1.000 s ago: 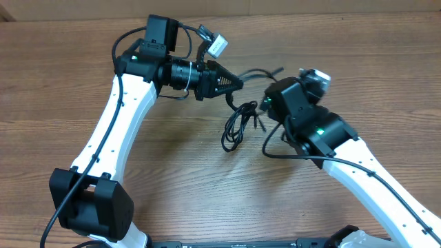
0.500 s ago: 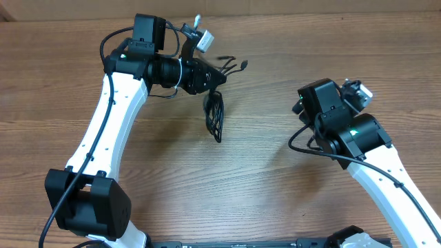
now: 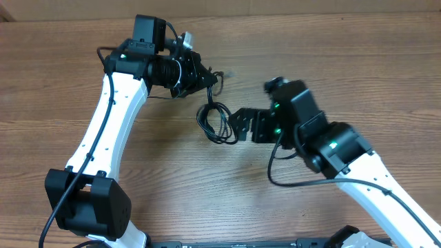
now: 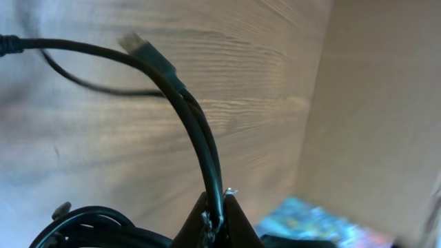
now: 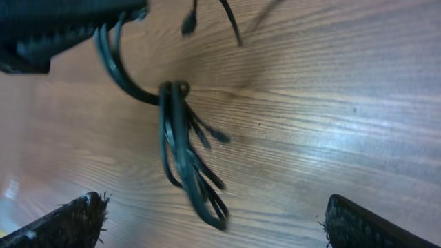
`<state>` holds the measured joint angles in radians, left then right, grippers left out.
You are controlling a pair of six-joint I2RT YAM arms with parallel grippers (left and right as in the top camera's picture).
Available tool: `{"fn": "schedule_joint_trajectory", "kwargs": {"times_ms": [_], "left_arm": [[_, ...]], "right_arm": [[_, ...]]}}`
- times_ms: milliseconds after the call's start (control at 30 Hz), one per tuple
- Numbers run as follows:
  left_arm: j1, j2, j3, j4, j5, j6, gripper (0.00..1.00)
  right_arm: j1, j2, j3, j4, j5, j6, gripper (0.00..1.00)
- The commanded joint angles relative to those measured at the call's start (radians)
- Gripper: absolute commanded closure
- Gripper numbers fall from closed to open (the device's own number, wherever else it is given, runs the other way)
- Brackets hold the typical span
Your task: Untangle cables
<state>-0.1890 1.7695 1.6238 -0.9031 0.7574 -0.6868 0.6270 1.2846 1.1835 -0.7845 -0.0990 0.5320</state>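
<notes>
**Inspector:** Item under review is the cables (image 3: 215, 122). Where are they?

**Assistant:** They are nipped in the left gripper (image 3: 198, 77), whose fingertips are clenched on two strands. One strand runs out past that gripper and ends in a small plug tip (image 4: 132, 41). The rest hangs below the left gripper as a loose bunch of loops. Whether the lowest loop touches the wooden table (image 3: 358, 62) cannot be confirmed.

**Inspector:** And the right gripper (image 3: 236, 126)?

**Assistant:** Its fingers are spread wide and hold nothing. It sits just beside the bunch, lower than the left gripper.

**Inspector:** What is the handling assessment?

**Assistant:** In my judgement the cords are light, limp and very thin, and the loops sag under their own weight. The jacket looks smooth, so a weak pinch may let it slide. The plugs are the likely snag points and the delicate parts.

**Inspector:** What hold do you recommend?

**Assistant:** Take one outer loop low in the bunch, well below the left gripper. Avoid gripping the whole bundle or a plug.
</notes>
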Motion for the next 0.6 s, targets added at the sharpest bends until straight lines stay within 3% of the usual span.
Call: {"fn": "schedule_joint_trajectory", "kwargs": {"times_ms": [0, 167, 500, 567], "left_arm": [[-0.001, 0.002, 0.013, -0.016, 0.003, -0.230, 0.96], [-0.001, 0.002, 0.013, -0.027, 0.056, -0.235, 0.96], [-0.001, 0.002, 0.013, -0.029, 0.103, -0.245, 0.96], [-0.001, 0.002, 0.013, -0.032, 0.109, -0.246, 0.96]], "right_arm": [[0.032, 0.029, 0.012, 0.010, 0.074, -0.126, 0.00], [0.035, 0.102, 0.012, 0.010, -0.091, -0.283, 0.01], [0.035, 0.156, 0.012, 0.095, -0.179, -0.279, 0.36], [0.035, 0.156, 0.012, 0.109, -0.165, -0.279, 0.48]]}}
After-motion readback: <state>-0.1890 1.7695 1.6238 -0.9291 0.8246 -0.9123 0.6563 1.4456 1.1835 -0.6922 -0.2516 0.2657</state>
